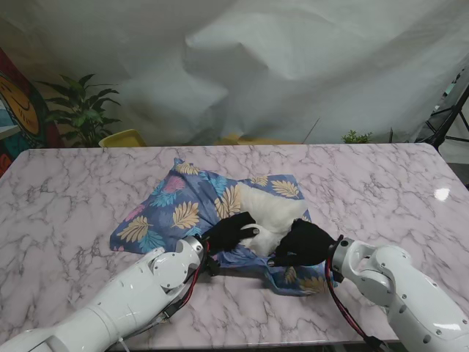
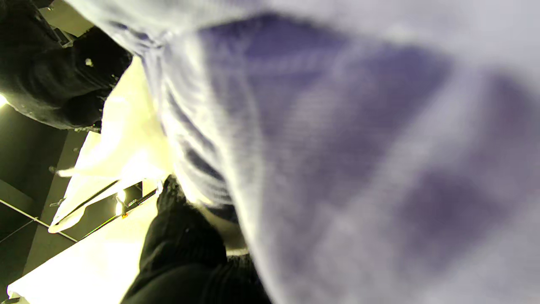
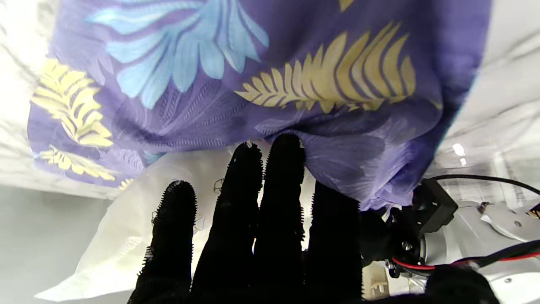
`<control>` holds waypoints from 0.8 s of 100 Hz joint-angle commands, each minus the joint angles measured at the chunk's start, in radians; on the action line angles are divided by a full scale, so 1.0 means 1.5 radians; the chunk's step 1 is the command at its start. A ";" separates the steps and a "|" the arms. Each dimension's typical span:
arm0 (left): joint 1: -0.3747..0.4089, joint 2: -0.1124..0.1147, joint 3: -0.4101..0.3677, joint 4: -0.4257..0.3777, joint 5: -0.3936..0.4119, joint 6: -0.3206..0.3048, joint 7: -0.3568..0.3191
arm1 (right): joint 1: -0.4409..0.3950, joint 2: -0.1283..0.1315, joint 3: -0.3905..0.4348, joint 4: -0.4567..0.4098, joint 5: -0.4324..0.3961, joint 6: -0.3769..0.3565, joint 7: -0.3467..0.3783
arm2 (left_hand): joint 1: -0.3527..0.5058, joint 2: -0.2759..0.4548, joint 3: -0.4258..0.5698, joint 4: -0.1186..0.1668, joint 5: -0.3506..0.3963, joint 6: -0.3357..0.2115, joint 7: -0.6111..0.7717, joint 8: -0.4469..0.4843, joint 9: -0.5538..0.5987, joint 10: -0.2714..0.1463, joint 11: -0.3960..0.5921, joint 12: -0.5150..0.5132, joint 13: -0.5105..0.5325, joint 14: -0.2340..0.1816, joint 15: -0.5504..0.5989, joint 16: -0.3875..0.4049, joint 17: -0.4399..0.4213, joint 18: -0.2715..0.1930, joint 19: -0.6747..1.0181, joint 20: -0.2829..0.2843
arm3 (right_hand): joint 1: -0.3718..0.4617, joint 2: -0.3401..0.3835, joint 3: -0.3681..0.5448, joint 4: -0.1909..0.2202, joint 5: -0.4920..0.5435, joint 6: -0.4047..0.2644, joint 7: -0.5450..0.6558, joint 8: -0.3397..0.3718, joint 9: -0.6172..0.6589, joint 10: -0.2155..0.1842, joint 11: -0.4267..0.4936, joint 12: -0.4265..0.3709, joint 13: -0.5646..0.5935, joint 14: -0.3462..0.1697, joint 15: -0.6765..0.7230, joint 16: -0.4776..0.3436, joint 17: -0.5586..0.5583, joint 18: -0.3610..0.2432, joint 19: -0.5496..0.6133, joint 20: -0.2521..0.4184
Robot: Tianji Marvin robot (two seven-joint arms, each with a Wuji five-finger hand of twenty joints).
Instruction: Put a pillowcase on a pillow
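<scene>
Pillowcase [image 1: 187, 209] sprawls across the centre of the stand view, a blue-violet cloth printed with yellow, pink and pale-blue leaves, crumpled and rucked on the marbled surface [image 1: 66, 191]. The white pillow [image 1: 271, 209] shows through its open mouth just right of centre, only partly inside, its near end bare and bunched.

Left robot hand [image 1: 231, 231], gloved in black, sits at lower centre with fingers laid onto the pillow's near edge, right where the pillowcase hem meets it; the left wrist view is smothered in blurred violet cloth, so I cannot tell whether those fingers pinch anything. My read: it is there to pin or feed the pillow at the opening.

Right robot hand [image 1: 302, 244], lower right of centre, lies flat with fingers [image 3: 282, 169] extended side by side, tips pressing at the fold where purple cloth meets white pillow. The hand is still part open, not gripping the hem yet. It looks placed to work the hem over the bare pillow end.

A loose flap of pillowcase trails toward the bottom edge under that right robot hand. Plenty of pillow to cover yet.
</scene>
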 commanded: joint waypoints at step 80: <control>0.015 0.013 0.009 0.039 0.011 0.016 -0.015 | 0.019 -0.007 -0.054 0.055 -0.101 0.052 -0.393 | 0.061 0.062 0.066 0.028 0.003 0.043 0.052 0.025 0.050 0.006 0.060 0.015 0.017 0.033 -0.014 -0.008 -0.020 0.065 -0.017 -0.004 | 0.010 -0.386 0.545 -0.026 0.304 -0.138 0.523 0.512 0.252 -0.031 0.156 0.110 0.277 0.010 0.130 0.099 0.220 0.044 0.138 0.038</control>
